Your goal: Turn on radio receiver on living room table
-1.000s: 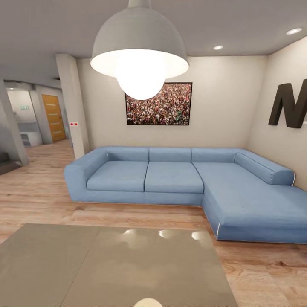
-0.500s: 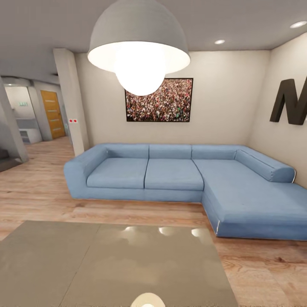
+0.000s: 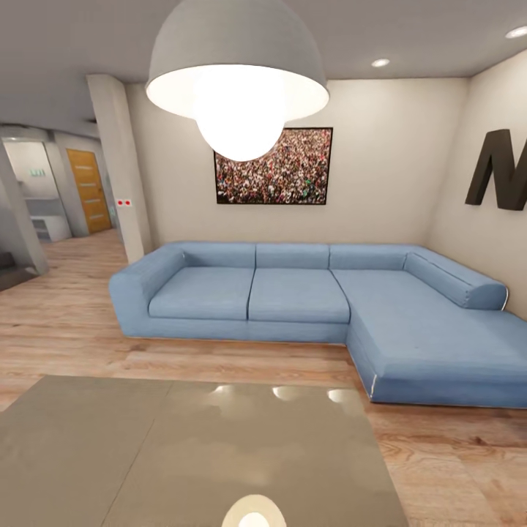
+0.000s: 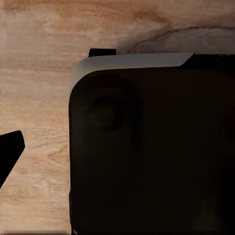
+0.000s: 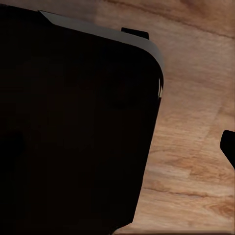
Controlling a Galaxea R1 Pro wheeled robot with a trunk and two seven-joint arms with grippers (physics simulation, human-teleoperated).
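The table (image 3: 146, 454), a low grey glossy top in two panels, spreads across the bottom of the head view and mirrors the lamp above it. The radio receiver is out of view. This is the living room: light wood plank floor (image 3: 66, 329), beige walls, a blue L-shaped sofa (image 3: 293, 293) beyond the table. In the left wrist view one dark fingertip (image 4: 10, 152) pokes in over the floor beside the robot's dark body (image 4: 152, 147). The right wrist view has a similar fingertip (image 5: 229, 147) at its edge beside the dark body (image 5: 73, 122).
A grey dome pendant lamp (image 3: 238, 51) hangs close in front of the head camera. A crowd picture (image 3: 274, 167) hangs on the far wall, a big dark letter (image 3: 501, 172) on the right wall. A pillar (image 3: 117, 168) and a hallway with an orange door (image 3: 89, 190) lie at the left.
The whole head view has shifted: the lamp looms larger and higher and the table's far edge sits slightly higher, so the camera moved. Nothing in the room has moved.
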